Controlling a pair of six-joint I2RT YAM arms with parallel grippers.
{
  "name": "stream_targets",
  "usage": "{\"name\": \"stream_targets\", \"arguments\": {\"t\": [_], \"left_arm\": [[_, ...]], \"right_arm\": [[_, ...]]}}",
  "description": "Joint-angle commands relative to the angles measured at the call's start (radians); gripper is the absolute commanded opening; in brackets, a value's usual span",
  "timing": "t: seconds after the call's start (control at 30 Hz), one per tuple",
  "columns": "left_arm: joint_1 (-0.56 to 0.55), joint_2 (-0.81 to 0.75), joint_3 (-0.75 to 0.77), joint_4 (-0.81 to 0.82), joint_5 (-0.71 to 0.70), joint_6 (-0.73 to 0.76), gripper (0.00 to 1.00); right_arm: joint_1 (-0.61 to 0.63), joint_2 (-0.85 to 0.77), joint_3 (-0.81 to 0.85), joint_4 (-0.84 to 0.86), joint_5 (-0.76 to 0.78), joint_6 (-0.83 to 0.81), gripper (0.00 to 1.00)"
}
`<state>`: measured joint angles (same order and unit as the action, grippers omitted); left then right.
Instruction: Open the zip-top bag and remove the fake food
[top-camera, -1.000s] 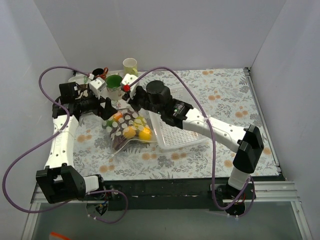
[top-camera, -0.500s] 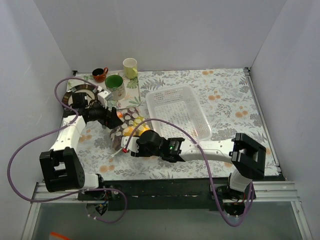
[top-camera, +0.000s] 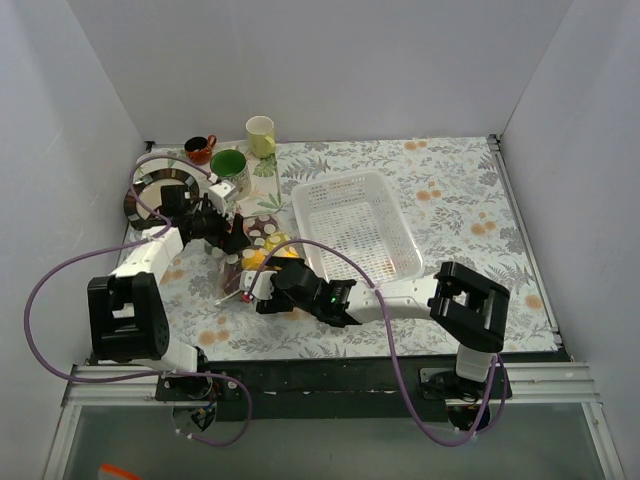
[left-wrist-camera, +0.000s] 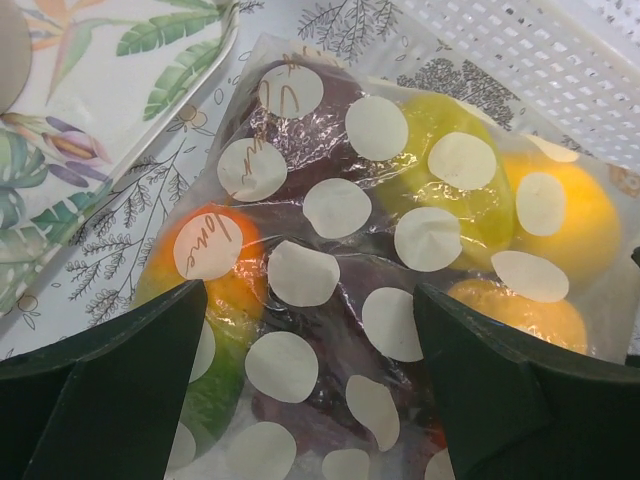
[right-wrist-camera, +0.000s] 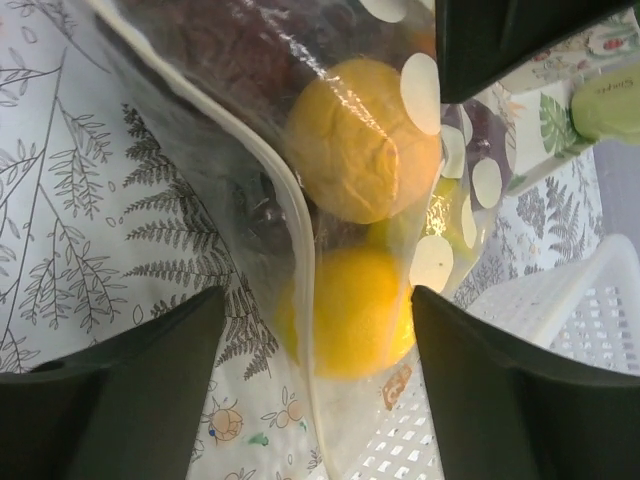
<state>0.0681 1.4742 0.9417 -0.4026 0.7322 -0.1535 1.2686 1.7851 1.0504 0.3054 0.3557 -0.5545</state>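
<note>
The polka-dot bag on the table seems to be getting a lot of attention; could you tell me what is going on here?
Two robot arms are working on the zip-top bag, which lies beside the white basket. The left gripper and the right gripper are both open over it, neither closed on it. The fake food, in yellow, orange and purple pieces, is all inside the bag.

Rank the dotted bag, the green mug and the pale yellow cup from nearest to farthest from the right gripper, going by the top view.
1. Dotted bag: right in front of the right gripper, near the table's front left.
2. Green mug: behind the bag, toward the back left.
3. Pale yellow cup: farthest, at the back edge, just beyond the mug.
</note>
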Motion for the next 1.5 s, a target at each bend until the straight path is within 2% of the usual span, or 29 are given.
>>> {"name": "stream_targets", "arguments": {"t": [0.0, 0.07, 0.27, 0.33, 0.37, 0.43, 0.47, 0.53, 0.57, 0.63, 0.77, 0.83, 0.87, 0.97, 1.1, 1.17, 1.2, 1.23, 1.3, 1.37, 1.47], "left_arm": [[-0.022, 0.015, -0.052, 0.002, -0.062, 0.019, 0.83], [-0.030, 0.026, -0.057, 0.005, -0.065, 0.019, 0.83], [-0.054, 0.029, -0.072, 0.004, -0.059, 0.008, 0.82], [-0.054, 0.026, -0.084, 0.005, -0.065, 0.008, 0.82], [-0.053, 0.025, -0.086, 0.005, -0.068, 0.012, 0.82], [-0.053, 0.026, -0.086, 0.001, -0.073, 0.017, 0.82], [-0.053, 0.028, -0.084, -0.001, -0.076, 0.020, 0.82], [-0.054, 0.032, -0.083, -0.005, -0.076, 0.022, 0.82], [-0.054, 0.035, -0.081, -0.005, -0.074, 0.022, 0.82], [-0.054, 0.041, -0.077, -0.007, -0.073, 0.020, 0.82], [-0.053, 0.032, -0.035, -0.018, -0.077, 0.006, 0.85], [-0.053, 0.012, -0.008, -0.033, -0.088, -0.006, 0.95], [-0.053, 0.000, 0.009, -0.042, -0.089, -0.012, 0.96], [-0.053, -0.046, 0.086, -0.090, -0.085, -0.027, 0.98], [-0.022, -0.098, 0.234, -0.157, -0.034, -0.057, 0.98], [0.034, -0.112, 0.304, -0.182, 0.086, -0.105, 0.98], [0.126, -0.112, 0.337, -0.197, 0.148, -0.132, 0.98], [0.177, -0.112, 0.400, -0.206, 0.299, -0.153, 0.98], [0.305, -0.107, 0.440, -0.235, 0.439, -0.193, 0.98], [0.370, -0.106, 0.483, -0.298, 0.574, -0.158, 0.98], [0.418, -0.110, 0.474, -0.389, 0.697, -0.086, 0.98]], "right_arm": [[0.006, -0.019, 0.025, 0.006, -0.078, 0.027, 0.90], [0.006, -0.021, 0.023, 0.003, -0.086, 0.028, 0.98], [-0.006, 0.036, 0.049, 0.054, -0.030, -0.015, 0.98], [-0.017, 0.065, 0.075, 0.046, -0.044, -0.012, 0.93], [-0.018, 0.074, 0.086, 0.041, -0.050, -0.009, 0.84], [-0.020, 0.097, 0.109, 0.031, -0.060, -0.008, 0.72], [-0.020, 0.103, 0.114, 0.018, -0.072, -0.008, 0.60], [-0.020, 0.108, 0.118, 0.014, -0.073, -0.004, 0.47], [-0.020, 0.106, 0.119, 0.015, -0.067, -0.005, 0.31], [-0.020, 0.094, 0.123, 0.012, -0.048, -0.002, 0.03], [-0.040, 0.051, 0.160, -0.035, -0.069, 0.033, 0.01], [-0.061, 0.017, 0.195, -0.113, -0.131, 0.057, 0.01], [-0.070, 0.008, 0.221, -0.146, -0.156, 0.073, 0.01], [-0.107, -0.021, 0.344, -0.290, -0.279, 0.120, 0.01], [-0.197, 0.032, 0.606, -0.553, -0.481, 0.194, 0.01], [-0.247, 0.062, 0.747, -0.653, -0.619, 0.267, 0.01], [-0.299, 0.074, 0.769, -0.658, -0.662, 0.293, 0.01], [-0.323, 0.074, 0.790, -0.654, -0.731, 0.351, 0.01], [-0.392, 0.086, 0.800, -0.629, -0.799, 0.410, 0.01], [-0.440, 0.097, 0.800, -0.568, -0.937, 0.523, 0.01], [-0.506, 0.137, 0.812, -0.503, -1.099, 0.664, 0.01]]}}
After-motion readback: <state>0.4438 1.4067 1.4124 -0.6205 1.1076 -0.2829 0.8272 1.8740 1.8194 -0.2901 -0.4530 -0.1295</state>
